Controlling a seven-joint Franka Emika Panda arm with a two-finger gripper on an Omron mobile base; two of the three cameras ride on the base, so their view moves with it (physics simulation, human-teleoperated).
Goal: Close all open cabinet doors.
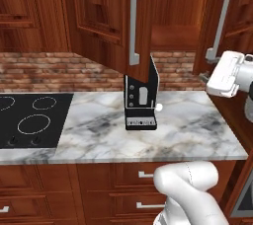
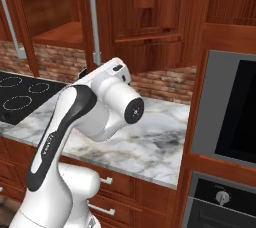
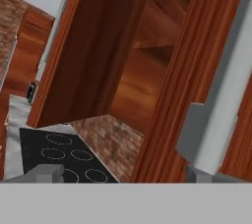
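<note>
The cabinet doors, tall reddish-brown panels with long vertical silver-grey bar handles, hang above a marble counter (image 1: 197,120) and two of them stand open. In the left base view the left open door (image 1: 111,17) is swung out over the counter's middle, its handle (image 1: 134,24) facing the camera, and the right open door (image 1: 232,17) stands at the counter's right end with its own handle (image 1: 218,21); between them the open cabinet interior (image 1: 175,26) shows a bare wooden shelf. Under the left door a black coffee machine (image 1: 142,103) stands on the counter near its back edge; a pale strip of lettering runs along its base, too small to read. A black cooktop (image 1: 32,118) with ring markings fills the counter's left end, a red brick backsplash (image 1: 59,68) runs behind, and drawer fronts (image 1: 143,174) with short horizontal handles sit below. In the right base view a dark oven (image 2: 232,117) is built into the tall unit at the counter's right end. The gripper (image 3: 123,176) shows in the hand view as two grey fingertips (image 3: 47,173) spread wide apart with nothing between them. The right door's handle lies just beyond the right fingertip, close to it, though contact cannot be judged.
</note>
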